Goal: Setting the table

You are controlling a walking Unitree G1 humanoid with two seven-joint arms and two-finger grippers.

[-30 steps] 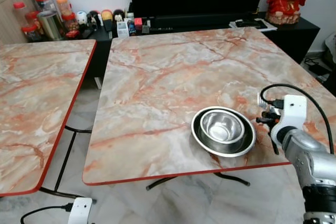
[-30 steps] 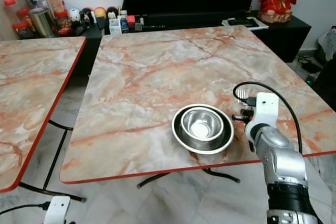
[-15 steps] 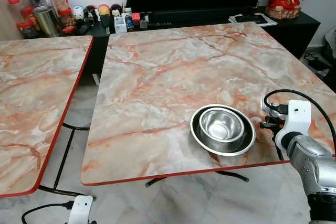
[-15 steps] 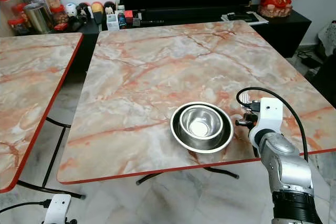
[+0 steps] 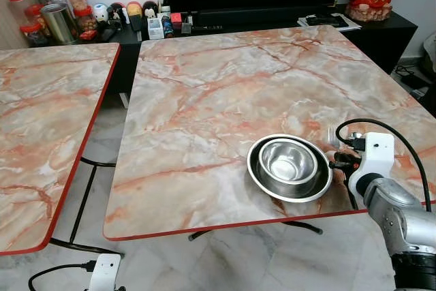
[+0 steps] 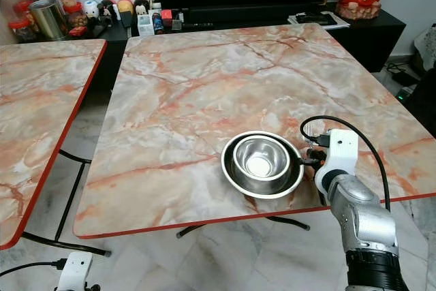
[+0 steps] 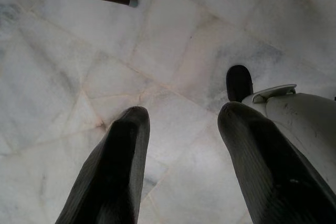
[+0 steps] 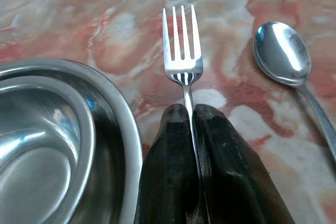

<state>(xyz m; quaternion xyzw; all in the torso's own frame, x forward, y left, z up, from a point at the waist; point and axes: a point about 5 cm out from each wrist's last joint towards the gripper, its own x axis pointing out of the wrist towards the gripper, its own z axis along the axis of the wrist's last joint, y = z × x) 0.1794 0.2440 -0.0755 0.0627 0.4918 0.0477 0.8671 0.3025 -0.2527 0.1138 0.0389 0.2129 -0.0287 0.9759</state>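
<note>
in the left eye view, the right end effector (image 5: pixel 338 162) is sitting at the 3 o'clock side of the nested steel bowls (image 5: pixel 289 167), nearer their rim than a second ago, when it was hanging a little further out over the marble tabletop (image 5: pixel 204 100); its black fingertips show between the white wrist housing and the bowl rim here. the bowls themselves are resting where they were, near the tabletop's front edge.

in the right eye view, the same arm is reaching in from 4 o'clock, and a black tip is almost touching the outer bowl's rim.

in the left wrist view, the left end effector (image 7: pixel 181 129) is hanging idle over the tiled floor (image 7: pixel 79 51), its two fingers spread apart and holding nothing.

in the right wrist view, the fingers are clenched tight on the handle of a fork (image 8: pixel 182 51), tines pointing away, low over the tabletop. a spoon (image 8: pixel 286 59) is lying just beside it, and the bowls' rim is on the fork's other side. judging by this, the fork is being brought down into its place between bowl and spoon, so releasing is likely next.
</note>
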